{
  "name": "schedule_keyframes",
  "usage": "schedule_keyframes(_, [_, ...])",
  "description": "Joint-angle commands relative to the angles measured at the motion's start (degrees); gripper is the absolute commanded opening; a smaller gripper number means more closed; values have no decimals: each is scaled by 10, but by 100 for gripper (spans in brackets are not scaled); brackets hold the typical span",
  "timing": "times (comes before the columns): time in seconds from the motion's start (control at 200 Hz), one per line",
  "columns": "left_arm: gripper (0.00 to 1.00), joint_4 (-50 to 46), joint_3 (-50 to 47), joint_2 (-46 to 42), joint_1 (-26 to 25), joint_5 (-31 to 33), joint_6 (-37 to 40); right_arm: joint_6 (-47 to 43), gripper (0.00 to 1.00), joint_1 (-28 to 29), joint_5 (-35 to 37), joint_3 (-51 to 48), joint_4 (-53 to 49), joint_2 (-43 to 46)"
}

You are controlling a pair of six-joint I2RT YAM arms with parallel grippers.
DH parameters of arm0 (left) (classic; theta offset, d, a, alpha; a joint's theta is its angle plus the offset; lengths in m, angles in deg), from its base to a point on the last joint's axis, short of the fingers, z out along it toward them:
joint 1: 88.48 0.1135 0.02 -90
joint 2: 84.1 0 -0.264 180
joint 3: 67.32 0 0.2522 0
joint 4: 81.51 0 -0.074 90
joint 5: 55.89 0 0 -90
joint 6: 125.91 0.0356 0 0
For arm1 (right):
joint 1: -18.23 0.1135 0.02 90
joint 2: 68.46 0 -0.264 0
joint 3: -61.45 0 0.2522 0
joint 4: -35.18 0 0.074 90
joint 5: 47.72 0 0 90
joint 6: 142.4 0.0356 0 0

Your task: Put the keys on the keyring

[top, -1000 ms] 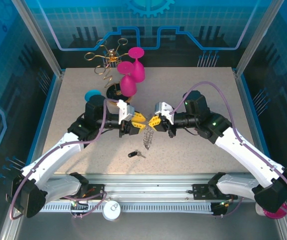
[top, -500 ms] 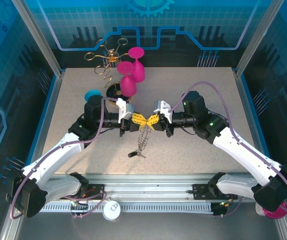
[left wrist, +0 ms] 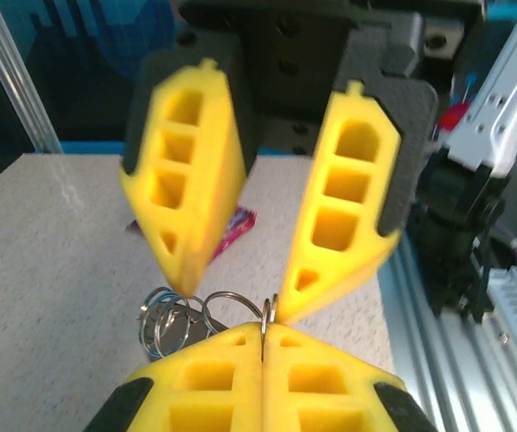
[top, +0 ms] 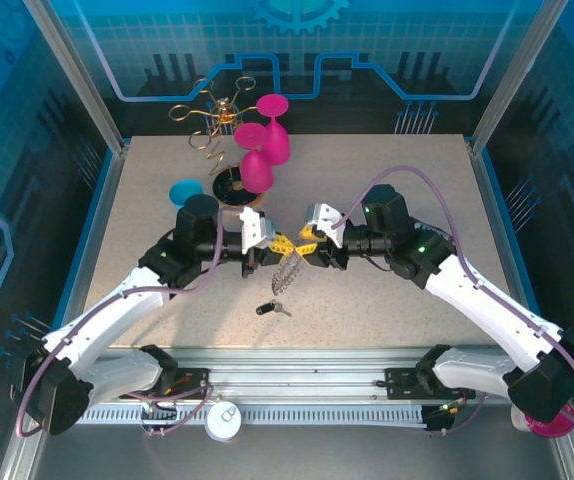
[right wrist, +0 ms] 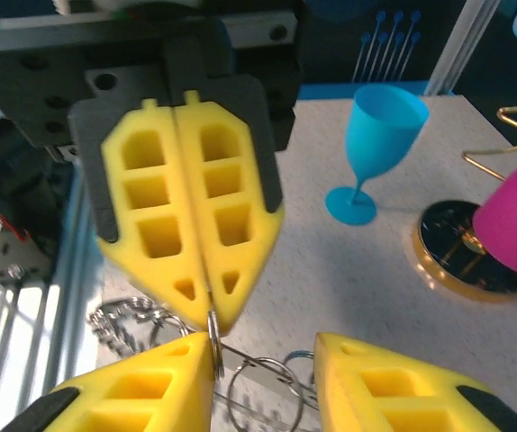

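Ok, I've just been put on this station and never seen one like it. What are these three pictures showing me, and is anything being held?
You are looking at two robot arms bolted at the near edge of a table. The overhead picture looks down from behind them. The other two come from a camera on each wrist, so the yellow fingers at the bottom of each belong to that arm.

The left hand is shut on the keyring, a bunch of silvery rings dangling below the two hands. The right hand faces it, open.

The keys lie on the table, nearer the arm bases. At the far left are pink goblets, a blue goblet and a gold wire rack.
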Motion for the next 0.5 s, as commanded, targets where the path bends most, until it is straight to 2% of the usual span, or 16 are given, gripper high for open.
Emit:
schedule_keyframes(0.0, [0, -82, 42, -9, -22, 66, 131, -93, 35, 16, 68, 38, -79, -4])
schedule_keyframes(0.17, [0, -88, 56, -3, -31, 85, 156, -131, 32, 28, 72, 58, -108, -16])
schedule_keyframes(0.495, [0, -84, 58, 0, -36, 77, 148, -129, 23, 40, 50, 57, -92, -30])
